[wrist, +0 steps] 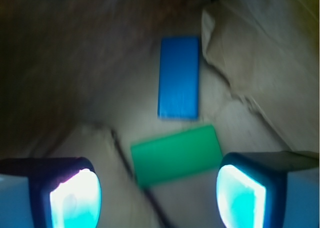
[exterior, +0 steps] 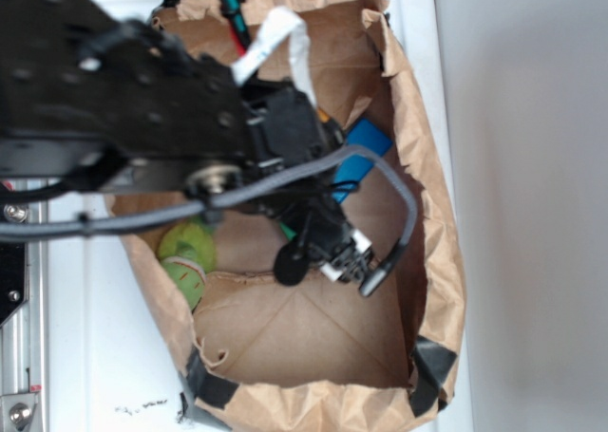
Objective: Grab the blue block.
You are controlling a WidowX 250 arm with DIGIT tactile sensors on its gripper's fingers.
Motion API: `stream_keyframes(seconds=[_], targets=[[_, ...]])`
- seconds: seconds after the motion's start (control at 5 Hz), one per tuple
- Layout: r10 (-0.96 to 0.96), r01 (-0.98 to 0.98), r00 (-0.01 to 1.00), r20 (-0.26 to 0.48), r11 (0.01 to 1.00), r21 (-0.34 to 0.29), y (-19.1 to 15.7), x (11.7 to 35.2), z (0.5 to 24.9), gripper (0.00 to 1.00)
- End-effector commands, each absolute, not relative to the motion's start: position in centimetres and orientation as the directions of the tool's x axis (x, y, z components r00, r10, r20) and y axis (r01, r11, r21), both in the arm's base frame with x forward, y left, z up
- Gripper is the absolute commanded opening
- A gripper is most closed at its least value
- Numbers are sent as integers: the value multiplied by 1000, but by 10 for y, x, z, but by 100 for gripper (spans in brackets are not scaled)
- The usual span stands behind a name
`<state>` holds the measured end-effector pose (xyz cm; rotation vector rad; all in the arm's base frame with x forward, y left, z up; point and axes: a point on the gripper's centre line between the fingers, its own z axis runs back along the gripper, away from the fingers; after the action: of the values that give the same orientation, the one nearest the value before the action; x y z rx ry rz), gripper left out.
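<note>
The blue block [wrist: 179, 77] lies flat on the paper bag's floor, its long side pointing away from me, beside the crumpled bag wall. In the exterior view the blue block [exterior: 361, 159] peeks out past the arm near the bag's right wall. My gripper [wrist: 157, 203] hangs above the bag floor, open, with nothing between its fingers [wrist: 75, 200]. The blue block sits ahead of the jaws, beyond a green slab [wrist: 176, 155] that lies crosswise just in front of them. In the exterior view the gripper [exterior: 344, 257] is inside the bag, below the blue block.
The brown paper bag [exterior: 432, 214] walls in everything, with black tape at its front corners. A yellow-green plush toy [exterior: 188, 256] rests against the left wall. Red and green cabling of my arm shows at the back. The bag wall [wrist: 260, 62] crowds the block's right side.
</note>
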<state>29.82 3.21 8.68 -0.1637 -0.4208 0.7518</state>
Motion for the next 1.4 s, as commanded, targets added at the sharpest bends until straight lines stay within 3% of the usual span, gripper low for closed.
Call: stream_keyframes(seconds=[0.0,0.4,0.6,1.2], targets=[[724,-691,539,431,672,-265,72,349,84,100],[730,-733,483,484,639,-232,95,373,79,100],[688,-716,506,521,671,-191,96,369,69,100],[605,-670,623,496,740,-61,107,339,72,100]])
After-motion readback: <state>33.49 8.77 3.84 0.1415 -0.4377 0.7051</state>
